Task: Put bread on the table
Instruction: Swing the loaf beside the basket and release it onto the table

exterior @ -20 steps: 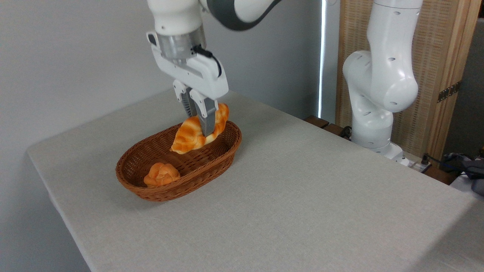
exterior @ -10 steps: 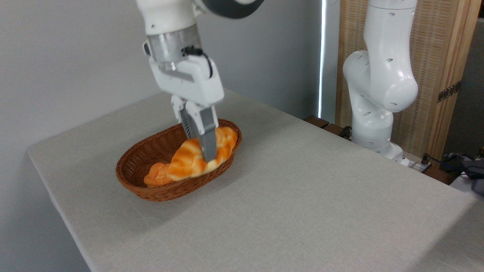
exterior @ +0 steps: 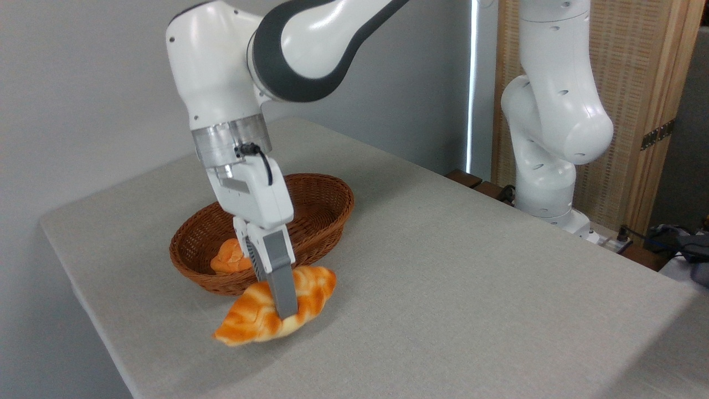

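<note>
The gripper (exterior: pixel 279 307) is pinching the braided bread loaf (exterior: pixel 275 313) across its middle, one grey finger (exterior: pixel 282 288) running down the near face of the loaf and the other hidden behind it. The loaf is outside the brown wicker basket (exterior: pixel 321 210), just in front of its near rim, lying tilted with its left end lower and its right end raised. It sits low over the light grey-beige table (exterior: pixel 471 277); a thin shadow shows under it, and whether its lower tip touches the cloth cannot be told. In the basket, at its left near end, a small round orange bun (exterior: pixel 228 257) lies partly hidden behind the gripper's fingers. The white arm comes down from the upper part of the scene, wrist above the basket's left half, with a black cable (exterior: pixel 265 164) looping at the wrist. The robot's base column (exterior: pixel 554 133) stands at the far right edge of the table, in front of a woven wooden screen (exterior: pixel 637 66)
</note>
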`<state>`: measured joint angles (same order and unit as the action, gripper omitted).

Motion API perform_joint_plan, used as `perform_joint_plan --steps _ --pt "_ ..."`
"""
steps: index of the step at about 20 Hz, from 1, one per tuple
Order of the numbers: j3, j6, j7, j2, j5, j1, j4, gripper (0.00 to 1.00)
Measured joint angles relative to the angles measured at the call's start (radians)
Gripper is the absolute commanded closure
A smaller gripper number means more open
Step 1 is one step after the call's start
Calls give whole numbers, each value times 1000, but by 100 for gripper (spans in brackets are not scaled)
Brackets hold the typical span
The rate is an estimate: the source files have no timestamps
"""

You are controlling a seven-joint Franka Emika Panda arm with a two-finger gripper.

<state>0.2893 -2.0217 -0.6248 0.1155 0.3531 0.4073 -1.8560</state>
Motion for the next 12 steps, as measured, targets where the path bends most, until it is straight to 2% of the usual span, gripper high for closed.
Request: perform_joint_plan --steps 1,5,10,12 --pt "0 -13 0 7 9 -8 0 39" --pt "1 -49 -12 15 14 -42 0 27" --pt "-1 -51 -15 25 51 -43 0 13" --pt "-2 -52 -15 30 52 -43 0 12"
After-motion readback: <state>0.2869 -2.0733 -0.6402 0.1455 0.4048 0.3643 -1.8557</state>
